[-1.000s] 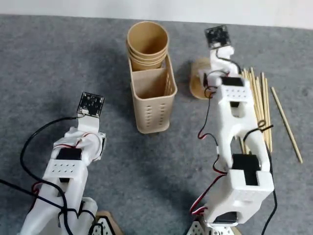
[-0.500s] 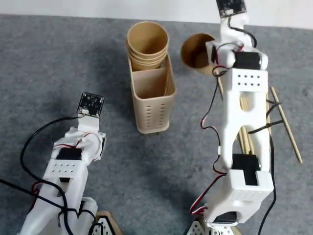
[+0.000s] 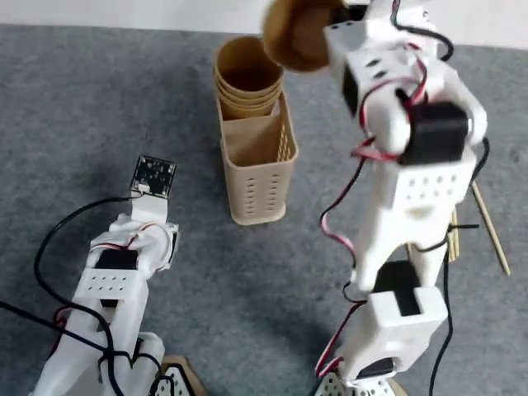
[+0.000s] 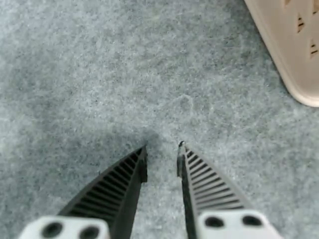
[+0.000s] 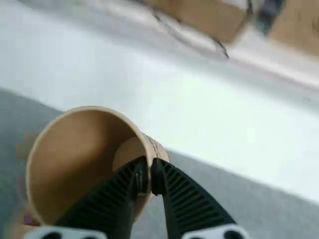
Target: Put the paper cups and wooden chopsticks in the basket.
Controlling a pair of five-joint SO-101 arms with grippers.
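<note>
My right gripper point(image 5: 148, 172) is shut on the rim of a brown paper cup point(image 5: 84, 154), held high in the air. From above, that paper cup point(image 3: 299, 33) hangs just right of the stacked paper cups point(image 3: 247, 74) that stand in the far compartment of the beige basket point(image 3: 262, 177). The basket's near compartment looks empty. Wooden chopsticks point(image 3: 488, 227) lie on the grey mat at the right, mostly hidden behind the right arm. My left gripper point(image 4: 160, 158) rests low over the mat left of the basket point(image 4: 294, 45), slightly open and holding nothing.
A grey felt mat point(image 3: 99, 107) covers the table, with a white wall strip point(image 3: 124, 12) along its far edge. The right arm point(image 3: 408, 165) rises tall over the right side. The left arm point(image 3: 124, 272) sits at the near left.
The right arm has lifted the paper cup off the mat and carried it up and leftward toward the basket's stacked cups. The left arm has stayed put.
</note>
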